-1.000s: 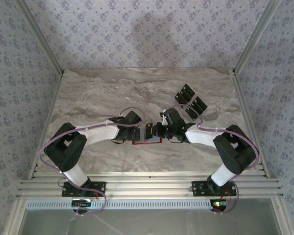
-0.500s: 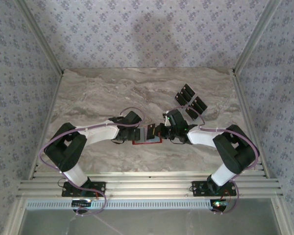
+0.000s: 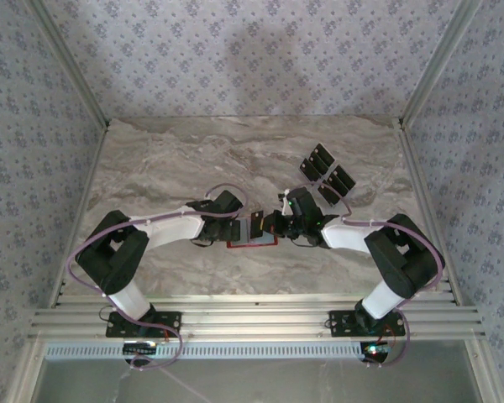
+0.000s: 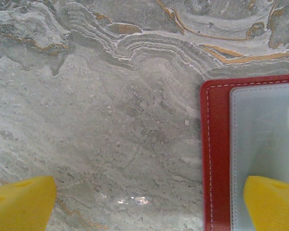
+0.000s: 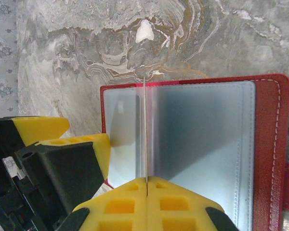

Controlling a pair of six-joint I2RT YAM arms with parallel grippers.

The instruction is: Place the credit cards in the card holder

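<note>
Over red card holder (image 5: 269,144), right tool (image 5: 147,185) pinching credit card (image 5: 145,130) edge-on

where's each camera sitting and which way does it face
top external: above and behind the arm bases, looking down at the marble table; both arms, spare credit cards.
left wrist: on the left arm, looking down at the card holder corner; open left gripper.
right wrist: on the right arm, looking down into the open card holder; right gripper shut on an edge-on credit card.
shared: all show the card holder.
</note>
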